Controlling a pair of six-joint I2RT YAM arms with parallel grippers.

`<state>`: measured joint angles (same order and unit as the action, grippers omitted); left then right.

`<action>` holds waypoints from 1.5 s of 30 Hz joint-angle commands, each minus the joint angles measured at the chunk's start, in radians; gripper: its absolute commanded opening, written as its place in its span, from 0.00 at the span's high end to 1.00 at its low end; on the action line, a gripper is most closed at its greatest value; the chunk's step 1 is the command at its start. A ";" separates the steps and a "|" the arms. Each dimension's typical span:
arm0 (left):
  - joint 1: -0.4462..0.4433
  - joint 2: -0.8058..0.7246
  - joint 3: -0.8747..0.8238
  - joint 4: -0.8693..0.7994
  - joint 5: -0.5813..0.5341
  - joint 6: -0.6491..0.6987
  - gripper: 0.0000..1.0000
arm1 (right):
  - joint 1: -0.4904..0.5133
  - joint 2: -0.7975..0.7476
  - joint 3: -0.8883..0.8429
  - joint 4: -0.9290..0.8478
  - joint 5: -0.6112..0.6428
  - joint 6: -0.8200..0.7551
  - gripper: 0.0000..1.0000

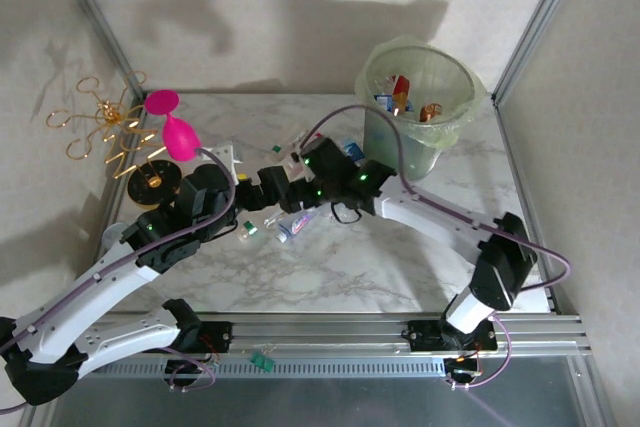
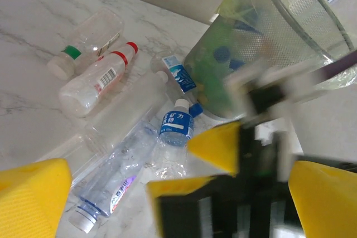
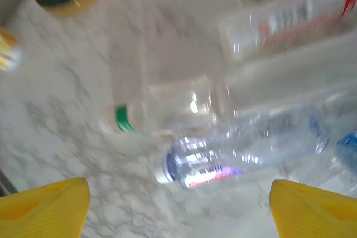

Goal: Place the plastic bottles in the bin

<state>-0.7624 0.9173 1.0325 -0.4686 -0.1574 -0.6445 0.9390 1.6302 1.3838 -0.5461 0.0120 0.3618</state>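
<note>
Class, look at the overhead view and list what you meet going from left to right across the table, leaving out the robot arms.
gold wire stand → pink goblet → clear bottle with a pink label → pale-green bin

The marble table (image 1: pixel 350 269) bears plastic bottles (image 2: pixel 95 85), the bin (image 1: pixel 474 93) and a wire stand (image 1: pixel 152 184).

The top camera looks down from behind the arm bases (image 1: pixel 440 332) over the whole worktop (image 1: pixel 400 267). Both wrist cameras sit close above one purple-labelled bottle (image 2: pixel 114 185) mid-worktop; the left one faces the bin (image 2: pixel 290 37).
</note>
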 commanded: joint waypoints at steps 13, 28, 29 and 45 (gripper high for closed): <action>0.147 -0.020 -0.120 0.036 0.130 -0.028 0.01 | -0.120 -0.012 -0.155 0.117 0.103 0.180 0.16; 0.211 0.012 -0.166 0.130 0.242 -0.047 0.00 | -0.200 0.126 -0.204 0.133 0.284 0.394 0.09; 0.211 0.012 -0.168 0.137 0.244 -0.050 0.00 | -0.204 0.137 -0.207 0.139 0.281 0.391 0.05; 0.210 0.024 -0.166 0.148 0.254 -0.043 0.00 | -0.231 0.237 -0.246 0.238 0.211 0.333 0.21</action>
<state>-0.5591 0.9398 0.8692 -0.3328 0.0841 -0.6857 0.7147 1.8473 1.1542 -0.3256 0.2379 0.7116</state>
